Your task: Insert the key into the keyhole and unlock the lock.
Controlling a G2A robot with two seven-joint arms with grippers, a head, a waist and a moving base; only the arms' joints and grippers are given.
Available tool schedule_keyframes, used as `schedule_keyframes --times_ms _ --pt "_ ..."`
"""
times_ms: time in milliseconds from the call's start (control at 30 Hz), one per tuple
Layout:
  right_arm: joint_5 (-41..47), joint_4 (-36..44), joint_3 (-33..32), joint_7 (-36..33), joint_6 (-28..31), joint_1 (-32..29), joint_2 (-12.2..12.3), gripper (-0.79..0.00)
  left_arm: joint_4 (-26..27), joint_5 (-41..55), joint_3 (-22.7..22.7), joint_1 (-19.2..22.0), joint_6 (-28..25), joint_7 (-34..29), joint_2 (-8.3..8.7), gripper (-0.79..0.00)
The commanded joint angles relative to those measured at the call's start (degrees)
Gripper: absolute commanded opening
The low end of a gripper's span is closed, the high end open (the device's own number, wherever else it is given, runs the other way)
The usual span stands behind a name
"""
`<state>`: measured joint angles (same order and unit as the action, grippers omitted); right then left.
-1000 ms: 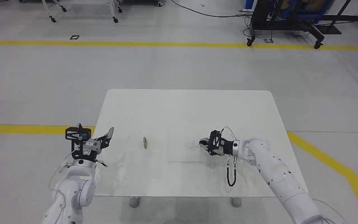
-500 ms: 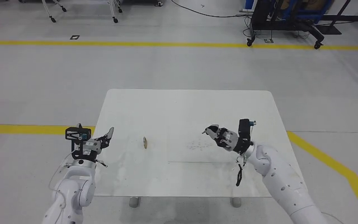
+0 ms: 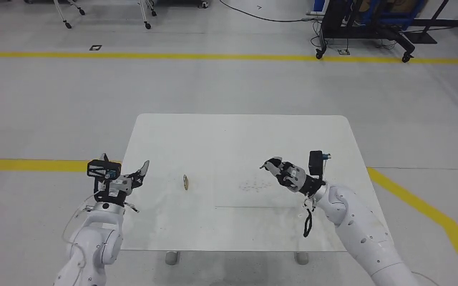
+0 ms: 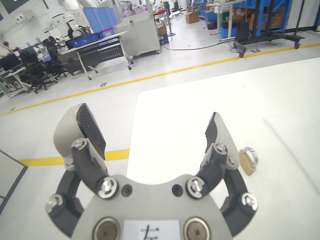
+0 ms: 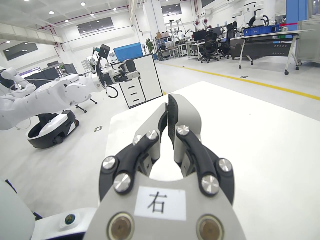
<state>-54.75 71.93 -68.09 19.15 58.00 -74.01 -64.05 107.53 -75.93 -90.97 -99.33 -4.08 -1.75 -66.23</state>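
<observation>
Padlock point(image 3: 185, 182) lies on the white table point(image 3: 236, 139), near-left part, brass body with a silver shackle, nothing touching it. In the left wrist view the padlock point(image 4: 247, 159) sits just beside the right-hand finger, apart from it.

Left gripper point(image 3: 138, 176) hangs at the table's left edge, just left of the padlock. Fingers spread wide, ribbed pads point(image 4: 91, 132) bare, nothing between them; the left gripper point(image 4: 148, 116) faces across the table point(image 4: 275, 96).

Faint specks point(image 3: 250, 187) on the surface right of centre, too small to identify.

Right gripper point(image 3: 269, 166) is over the table right of centre, well apart from the padlock, pointing left. In its wrist view the right gripper point(image 5: 168, 102) has pads pressed together with only a hairline between them. Key: can't tell whether it sits in that pinch, no part of it is discernible.

Beyond the far edge: grey floor, yellow floor line point(image 3: 215, 55), black wheeled stand point(image 3: 365, 32) far right.
</observation>
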Motion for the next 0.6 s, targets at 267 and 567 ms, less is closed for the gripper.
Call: schedule_keyframes --times_ms 267,567 --pt "21.4 -2.2 10.8 -3.3 0.0 3.6 -2.3 -0.785 -10.1 67.6 9.5 13.1 -16.3 -28.6 -1.32 0.000" --pt "26.6 -3.0 13.0 -6.3 0.0 5.6 -2.6 -0.785 -14.0 70.8 12.2 20.0 -14.9 -38.2 -1.28 0.000"
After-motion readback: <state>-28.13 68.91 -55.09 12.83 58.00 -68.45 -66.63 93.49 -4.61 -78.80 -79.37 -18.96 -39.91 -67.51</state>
